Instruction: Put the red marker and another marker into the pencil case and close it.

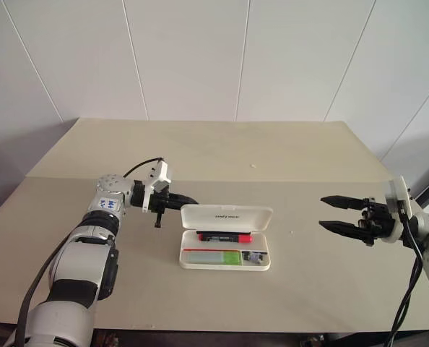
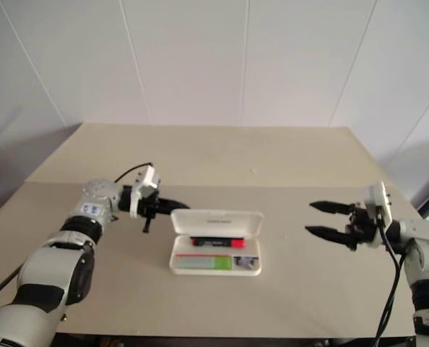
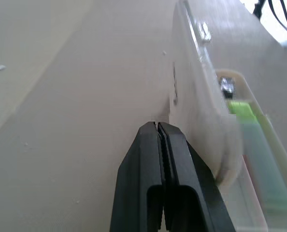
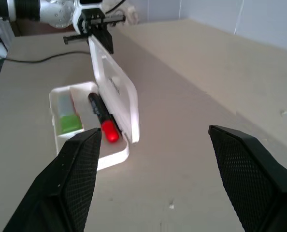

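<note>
Showing small unreadable lid logo, pencil case (image 1: 226,215) open

pencil case (image 1: 226,217): 1, white, lid up | red marker (image 1: 225,236): 1, in case | green marker (image 1: 214,256): 1, in case | small dark item (image 1: 255,256) in case corner: 1, unclear what | desk (image 1: 200,152): 1 | pincers: 2, left pincer (image 1: 189,201), right pincer (image 1: 324,212)

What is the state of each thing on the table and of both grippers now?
pencil case: open, lid raised.
red marker: lying inside the case.
green marker: lying inside the case, in front of the red one.
left gripper: shut, behind the lid's left end.
right gripper: open, empty, away from the case.
</note>
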Controlling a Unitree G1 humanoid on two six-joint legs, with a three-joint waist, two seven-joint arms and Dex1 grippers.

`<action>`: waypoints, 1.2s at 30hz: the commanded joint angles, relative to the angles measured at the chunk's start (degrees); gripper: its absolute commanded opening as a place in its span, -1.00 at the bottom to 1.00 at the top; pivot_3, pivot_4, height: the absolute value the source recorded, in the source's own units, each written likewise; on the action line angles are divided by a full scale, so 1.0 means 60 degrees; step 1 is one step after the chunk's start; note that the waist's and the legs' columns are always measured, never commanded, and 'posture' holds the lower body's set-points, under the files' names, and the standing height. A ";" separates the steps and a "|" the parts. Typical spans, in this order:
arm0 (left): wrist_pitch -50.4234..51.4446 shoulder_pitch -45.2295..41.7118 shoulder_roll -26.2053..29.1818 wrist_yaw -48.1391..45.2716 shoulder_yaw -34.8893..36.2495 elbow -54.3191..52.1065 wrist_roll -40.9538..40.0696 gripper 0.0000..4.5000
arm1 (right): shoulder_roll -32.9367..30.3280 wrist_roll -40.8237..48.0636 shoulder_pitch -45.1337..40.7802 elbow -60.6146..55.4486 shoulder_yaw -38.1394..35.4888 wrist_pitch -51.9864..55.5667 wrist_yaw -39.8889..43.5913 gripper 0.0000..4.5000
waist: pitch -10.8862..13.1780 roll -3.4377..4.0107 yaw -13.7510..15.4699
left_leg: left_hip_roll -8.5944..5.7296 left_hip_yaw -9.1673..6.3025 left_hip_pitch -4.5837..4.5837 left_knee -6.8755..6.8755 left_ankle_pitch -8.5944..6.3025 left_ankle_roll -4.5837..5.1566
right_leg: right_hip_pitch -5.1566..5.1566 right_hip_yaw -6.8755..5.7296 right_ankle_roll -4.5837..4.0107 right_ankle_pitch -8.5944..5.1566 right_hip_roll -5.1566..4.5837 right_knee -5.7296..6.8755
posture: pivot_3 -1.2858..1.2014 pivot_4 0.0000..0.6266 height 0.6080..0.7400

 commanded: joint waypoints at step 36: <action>-0.3585 0.0758 0.0014 -0.0948 -0.3825 -0.1579 0.1249 -0.98 | -0.0332 0.2120 0.0608 -0.1748 -0.0045 0.0315 0.0807 1.00 | -0.0010 0.0035 0.0016 | -0.0007 0.0005 0.0016 0.0062 0.0013 0.0026 | 0.0043 0.0020 0.0021 0.0038 0.0001 0.0005 | 0.03 -0.52 1.00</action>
